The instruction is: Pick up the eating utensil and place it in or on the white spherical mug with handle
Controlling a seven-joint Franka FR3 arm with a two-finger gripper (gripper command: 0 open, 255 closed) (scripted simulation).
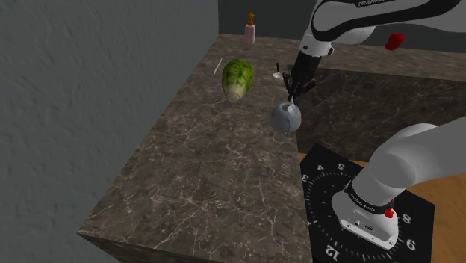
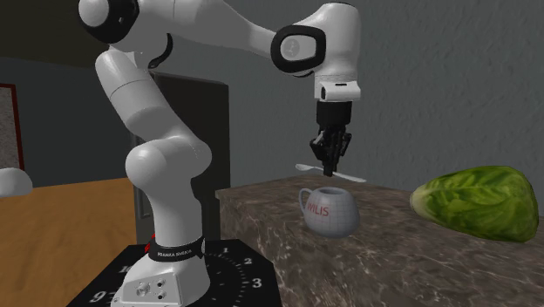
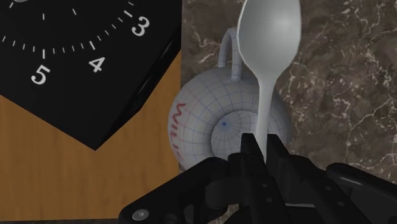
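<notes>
Gripper point(image 2: 329, 164) is seen clamped on the spoon point(image 3: 269, 32) above the mug point(image 2: 331, 214); lowering and release are judged needed next.

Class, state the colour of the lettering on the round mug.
Red; the mug shows it best in the second exterior view.

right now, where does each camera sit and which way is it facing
Shoulder view: high behind the stand, looking down along the counter; stand and arm show.
Second exterior view: low beside the stand, facing the counter's end and grey wall; the whole arm shows.
Wrist view: on the arm's end, looking down past the gripper, shut on the spoon.
All three share the mug under the spoon.
</notes>
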